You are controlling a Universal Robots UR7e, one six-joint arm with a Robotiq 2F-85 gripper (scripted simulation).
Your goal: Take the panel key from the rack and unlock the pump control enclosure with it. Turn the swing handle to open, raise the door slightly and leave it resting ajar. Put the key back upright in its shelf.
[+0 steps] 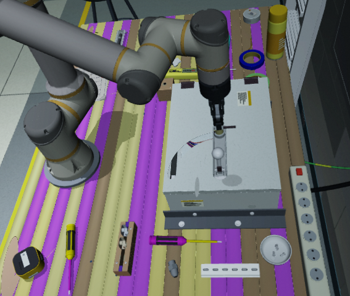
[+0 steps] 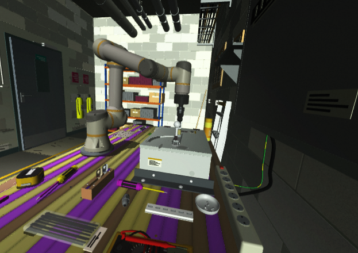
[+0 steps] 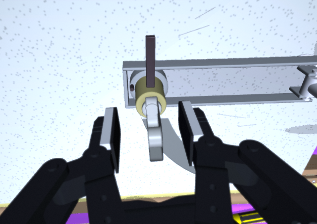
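My gripper (image 3: 149, 132) (image 1: 218, 122) (image 2: 180, 115) hangs open and empty over the top of the grey pump control enclosure (image 1: 221, 140) (image 2: 175, 152), straddling the silver panel key (image 3: 154, 129). The key stands in the brass lock cylinder (image 3: 150, 99) (image 1: 218, 130) at one end of the swing handle's channel (image 3: 224, 80), with a dark bar (image 3: 150, 60) (image 1: 229, 126) sticking out sideways from the lock. The swing handle (image 1: 218, 153) (image 2: 177, 131) carries a white ball knob and is raised on its pivot. The wooden key rack (image 1: 125, 248) (image 2: 97, 183) lies on the bench in front of the enclosure.
The enclosure's grey mounting flange (image 1: 224, 218) juts out at its front. A magenta screwdriver (image 1: 181, 240), a white dish (image 1: 275, 249), a slotted rail (image 1: 230, 270) and a power strip (image 1: 309, 229) lie around it. A yellow can (image 1: 277, 32) and blue tape roll (image 1: 251, 59) stand behind.
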